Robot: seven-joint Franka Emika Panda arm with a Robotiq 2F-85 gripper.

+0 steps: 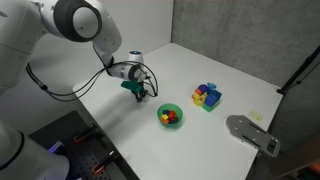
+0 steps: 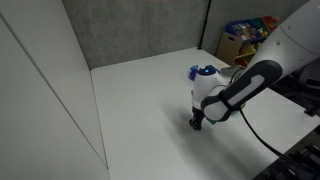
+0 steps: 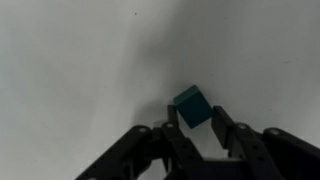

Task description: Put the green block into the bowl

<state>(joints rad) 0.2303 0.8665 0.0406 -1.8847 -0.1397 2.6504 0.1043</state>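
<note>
In the wrist view the green block [image 3: 192, 107], a small dark teal-green cube, sits tilted between my gripper's [image 3: 193, 115] two black fingertips, which close on its sides. In an exterior view my gripper [image 1: 137, 92] hangs just above the white table, left of the bright-green bowl [image 1: 160, 115] and a short gap from it. The bowl holds red and yellow blocks. In an exterior view my gripper [image 2: 197, 122] points down at the table; the bowl is hidden there.
A loose stack of colourful blocks stands beyond the bowl. A grey metal plate [image 1: 250, 132] lies at the table's right edge. The white table [image 1: 120, 125] has a front edge near the robot base. A shelf of coloured items [image 2: 245, 35] stands behind the table.
</note>
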